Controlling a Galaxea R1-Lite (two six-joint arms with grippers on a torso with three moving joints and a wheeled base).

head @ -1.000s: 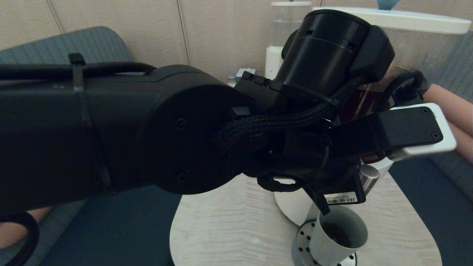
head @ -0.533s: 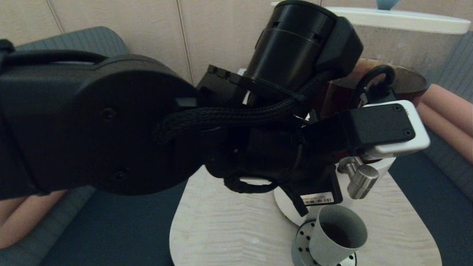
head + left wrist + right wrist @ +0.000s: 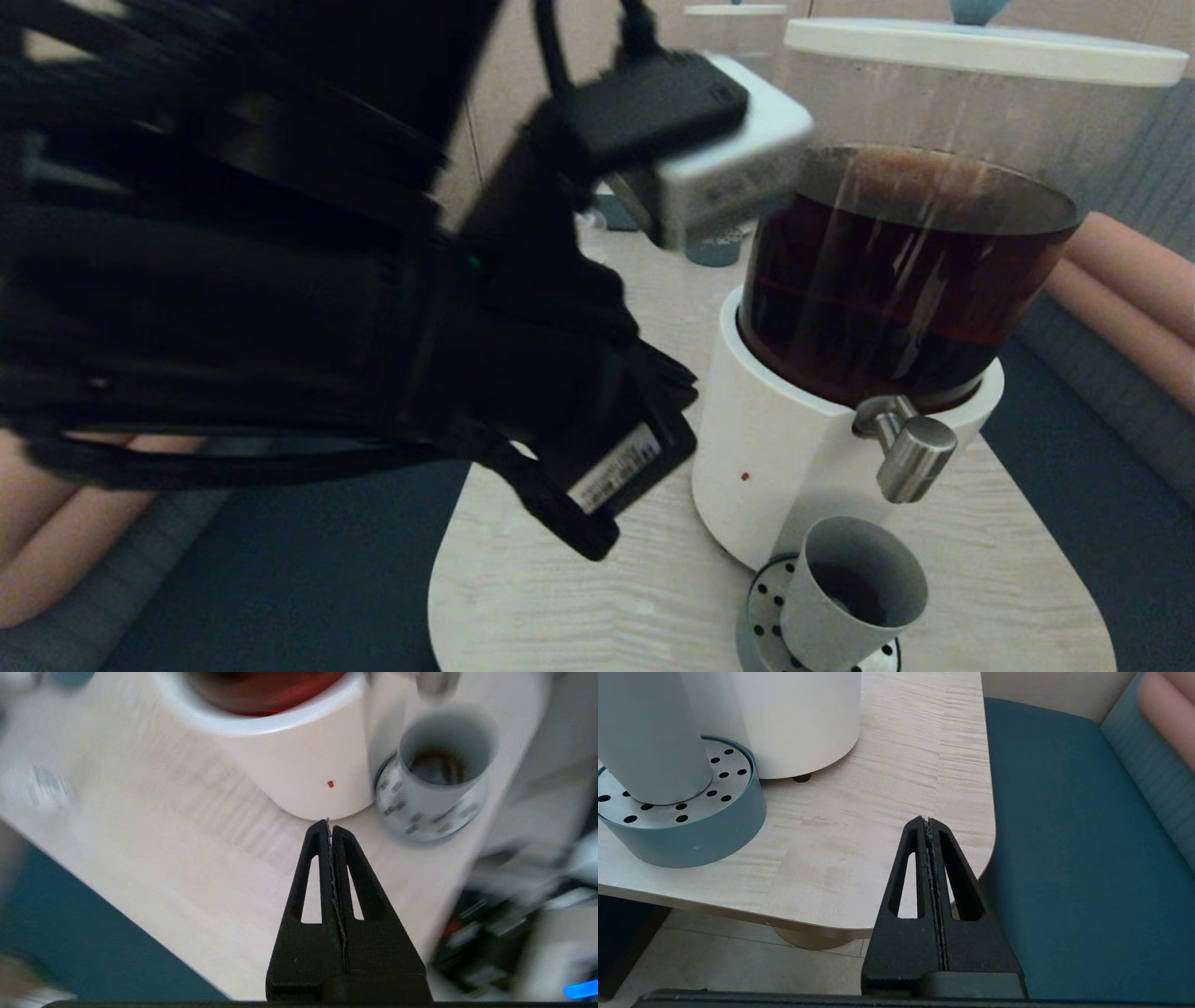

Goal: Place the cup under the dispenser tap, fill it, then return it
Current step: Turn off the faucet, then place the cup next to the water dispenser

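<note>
The grey cup (image 3: 845, 607) stands upright on the perforated metal drip tray (image 3: 761, 611), directly below the steel dispenser tap (image 3: 910, 455). Dark liquid shows in the cup's bottom. My left arm (image 3: 373, 355) fills the left of the head view, its gripper just left of the dispenser and its wrist camera overlapping the tank's left edge. In the left wrist view my left gripper (image 3: 331, 823) is shut and empty, above the table in front of the white base (image 3: 299, 760), with the cup (image 3: 444, 765) off to one side. My right gripper (image 3: 928, 820) is shut and empty near the table's corner, apart from the cup (image 3: 649, 737).
The big dispenser (image 3: 775, 467) holds dark brown liquid in its clear tank (image 3: 906, 280). A smaller clear dispenser (image 3: 733, 37) stands behind it. The light wooden table (image 3: 597, 597) has a rounded front edge. Teal seats (image 3: 1073, 858) flank it.
My left arm has drawn back from the tap, moving left and away, so the dispenser now shows almost in full. The cup has stayed on the drip tray.
</note>
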